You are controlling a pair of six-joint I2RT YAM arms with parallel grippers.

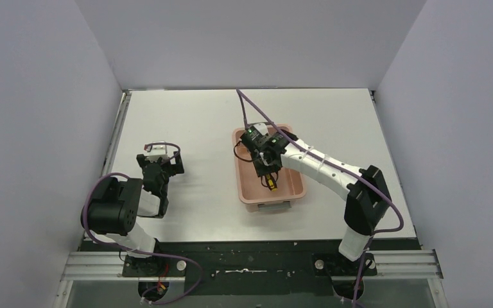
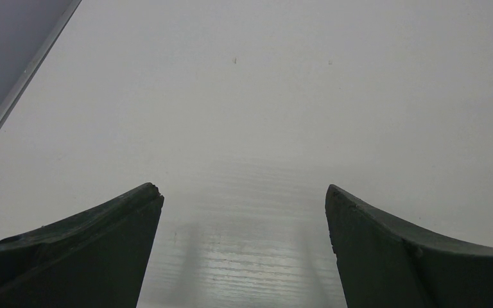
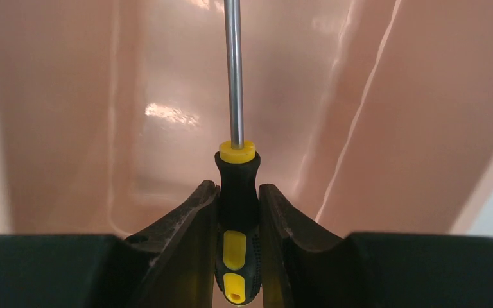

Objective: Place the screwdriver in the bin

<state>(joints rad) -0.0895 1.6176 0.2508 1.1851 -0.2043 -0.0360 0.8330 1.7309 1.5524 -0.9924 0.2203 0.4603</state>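
The salmon-pink bin (image 1: 292, 189) sits right of the table's middle. My right gripper (image 1: 268, 173) hangs over its inside, shut on the screwdriver (image 1: 271, 184) by its yellow-and-black handle. In the right wrist view both fingers press the handle (image 3: 237, 212) and the thin metal shaft (image 3: 233, 70) points ahead over the bin's floor (image 3: 167, 96). I cannot tell whether the tip touches the bin. My left gripper (image 1: 160, 168) is open and empty over bare table at the left; its wrist view shows spread fingertips (image 2: 135, 212) with nothing between them.
White walls close in the table on three sides. A purple cable (image 1: 257, 112) runs from the right wrist over the bin's far end. The table's left edge strip (image 2: 19, 90) shows in the left wrist view.
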